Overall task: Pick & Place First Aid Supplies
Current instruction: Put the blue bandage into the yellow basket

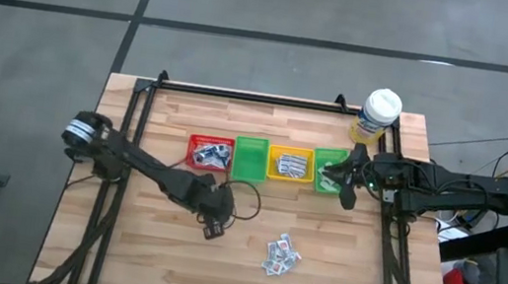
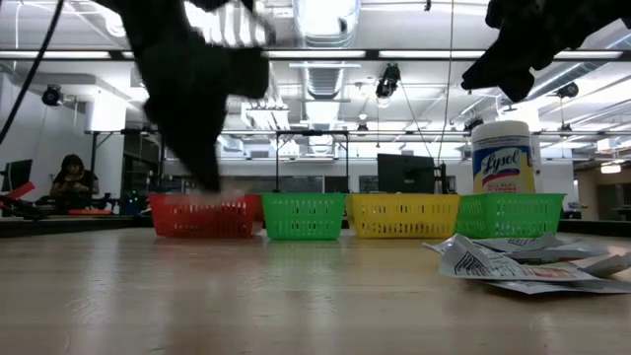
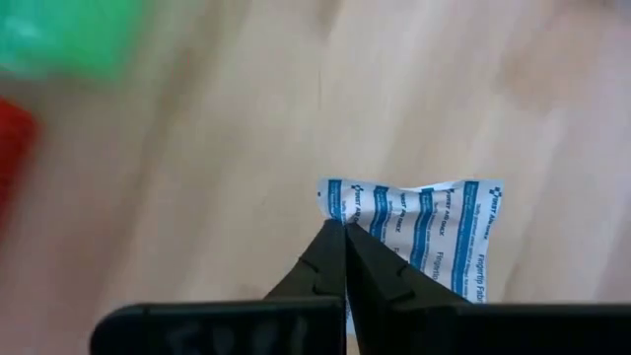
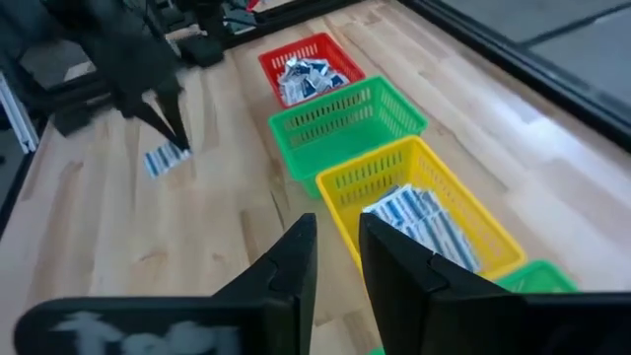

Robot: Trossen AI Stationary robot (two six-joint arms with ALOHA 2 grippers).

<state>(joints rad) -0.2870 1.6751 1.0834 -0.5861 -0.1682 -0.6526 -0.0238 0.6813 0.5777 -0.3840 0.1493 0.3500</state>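
My left gripper (image 1: 213, 218) hangs over the bare wood in front of the red bin (image 1: 209, 153), shut on a white packet with blue print (image 3: 424, 237); the packet also shows in the right wrist view (image 4: 166, 160). My right gripper (image 4: 335, 254) is open and empty above the right-hand green bin (image 1: 330, 169). A small pile of white packets (image 1: 281, 253) lies flat on the table toward its near edge. The red bin and the yellow bin (image 1: 291, 164) hold packets. My left gripper pinches the packet's upper corner (image 3: 333, 211) between its two shut fingers. The fingers point down, coming from above. The packet hangs below the fingertips (image 4: 175, 140); whether its lower edge touches the wood, I cannot tell.
Red, green, yellow and green bins stand in a row across the table's middle; the left green bin (image 1: 250, 158) looks empty. A white-capped bottle with a yellow label (image 1: 377, 115) stands at the far right corner. Bare wood lies left and near.
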